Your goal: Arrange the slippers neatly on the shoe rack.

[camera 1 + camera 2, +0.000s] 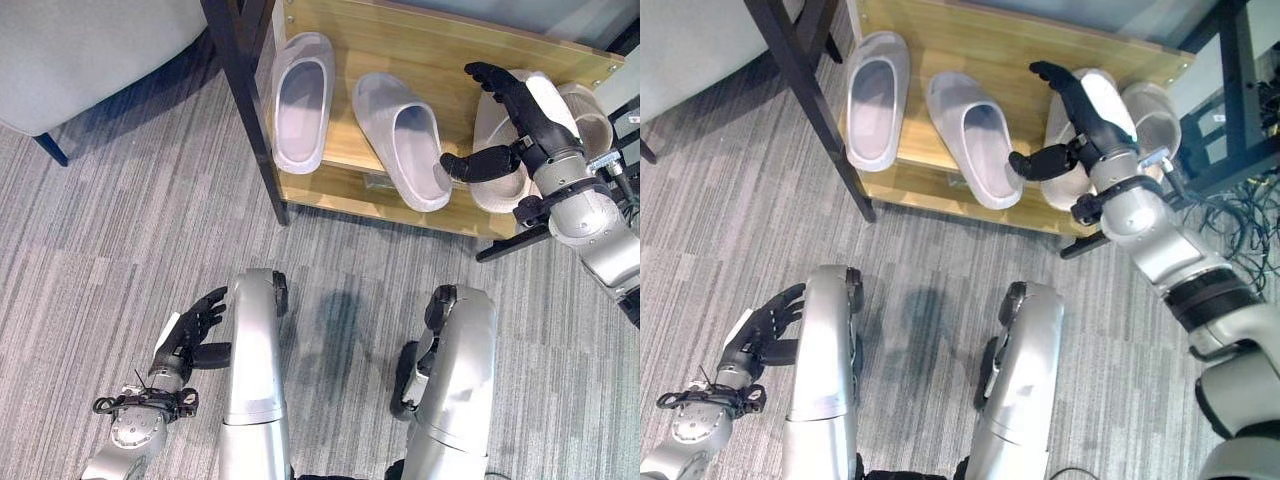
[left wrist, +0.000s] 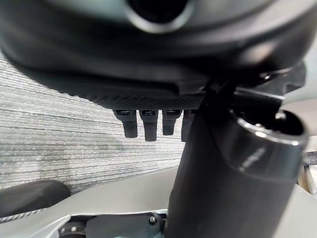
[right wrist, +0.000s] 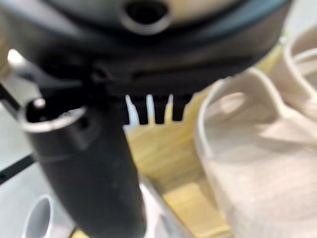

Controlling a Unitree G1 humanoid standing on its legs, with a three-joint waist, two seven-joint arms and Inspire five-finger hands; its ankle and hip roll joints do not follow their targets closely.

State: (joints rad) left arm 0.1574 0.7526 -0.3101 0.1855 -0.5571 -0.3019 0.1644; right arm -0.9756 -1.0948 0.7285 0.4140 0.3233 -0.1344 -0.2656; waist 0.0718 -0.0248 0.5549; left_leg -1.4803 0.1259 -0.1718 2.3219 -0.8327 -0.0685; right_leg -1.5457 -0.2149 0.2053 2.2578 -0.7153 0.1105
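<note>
Two pale grey slippers (image 1: pixel 300 100) (image 1: pixel 405 140) lie side by side on the wooden shelf (image 1: pixel 400 40) of the shoe rack, toes away from me. To their right lie two beige slippers (image 1: pixel 497 190) (image 1: pixel 592 112), close together. My right hand (image 1: pixel 525 115) is over the nearer beige slipper (image 3: pixel 257 148), open, fingers straight and thumb spread toward the middle grey slipper's edge. Whether it touches the slipper I cannot tell. My left hand (image 1: pixel 195 330) hangs low over the carpet at the lower left, open with relaxed fingers and holding nothing.
The rack's black post (image 1: pixel 245 100) stands at the shelf's left end. A grey upholstered seat (image 1: pixel 80 50) sits at the upper left. Striped grey carpet (image 1: pixel 120 230) spreads in front of the rack. Cables and black frame legs (image 1: pixel 1240 190) lie at the right.
</note>
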